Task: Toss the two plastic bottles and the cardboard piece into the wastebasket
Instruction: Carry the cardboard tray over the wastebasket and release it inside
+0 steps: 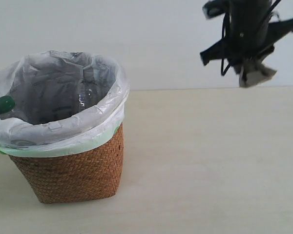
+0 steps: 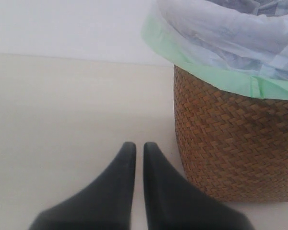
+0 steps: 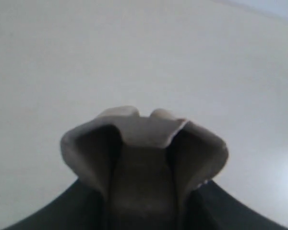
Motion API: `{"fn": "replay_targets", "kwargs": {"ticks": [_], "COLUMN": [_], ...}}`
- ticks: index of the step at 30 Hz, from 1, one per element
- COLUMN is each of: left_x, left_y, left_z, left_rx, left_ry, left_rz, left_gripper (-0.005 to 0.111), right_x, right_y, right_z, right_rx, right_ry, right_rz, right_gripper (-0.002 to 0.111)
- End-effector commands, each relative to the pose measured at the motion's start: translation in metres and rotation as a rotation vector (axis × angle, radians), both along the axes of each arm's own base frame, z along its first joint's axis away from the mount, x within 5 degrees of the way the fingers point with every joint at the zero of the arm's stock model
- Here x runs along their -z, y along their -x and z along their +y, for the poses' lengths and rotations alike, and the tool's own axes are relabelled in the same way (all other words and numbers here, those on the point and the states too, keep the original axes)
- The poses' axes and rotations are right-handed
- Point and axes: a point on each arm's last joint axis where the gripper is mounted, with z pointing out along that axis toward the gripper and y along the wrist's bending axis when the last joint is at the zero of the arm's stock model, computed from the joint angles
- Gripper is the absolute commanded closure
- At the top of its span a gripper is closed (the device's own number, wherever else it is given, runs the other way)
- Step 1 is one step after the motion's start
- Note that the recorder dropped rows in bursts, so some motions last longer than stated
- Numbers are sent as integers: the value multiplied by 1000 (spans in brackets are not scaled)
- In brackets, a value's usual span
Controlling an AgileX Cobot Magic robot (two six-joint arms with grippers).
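The cardboard piece (image 3: 144,143) is clamped in the right gripper (image 1: 250,67), high in the air and well off to the right of the wastebasket (image 1: 78,170), above the level of its rim. In the right wrist view the grey-brown pulp fills the space between the 2 dark fingers, its raised sides curling out past them; the jaws are pinched on it.

The left gripper (image 2: 139,146) is held well above the table, back from the wastebasket, which stands ahead and to its right, jaws drawn almost together with only a thin slit between them, holding nothing.

Inside the wastebasket, a green-capped bottle (image 1: 3,104) lies against the left side of the white bag (image 1: 63,131), and a second clear bottle (image 1: 85,96) shows deeper in; its cap and label cannot be made out.

The wastebasket stands on a pale cream table (image 1: 210,161), with a plain white wall (image 1: 161,39) behind it.
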Motion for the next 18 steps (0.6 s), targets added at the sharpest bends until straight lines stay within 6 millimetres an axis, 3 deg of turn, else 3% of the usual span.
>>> {"fn": "replay_targets", "kwargs": {"ticks": [1,6,11,15,18], "left_x": [1,1,1,1,1], "left_y": [0,0,0,0,0], "left_z": [0,0,0,0,0], "left_rx": [-6,-6,-6,-6,-6], "left_ry": [6,6,6,6,6], "left_rz": [-2,-2,-2,-2,-2], "left_gripper": [101,101,101,101,101], "right_x": [-48,-57,-36,-21,-41], "right_y": [11,16,9,12,26], "right_z": [-20,-22,-11,10,43], "right_rx": [30,46,36,-37,-213], "right_ry": [112,100,15,-187,-532], "right_rz": [-169,-196,-113,23,117], "right_gripper": [108,108,108,108,108]}}
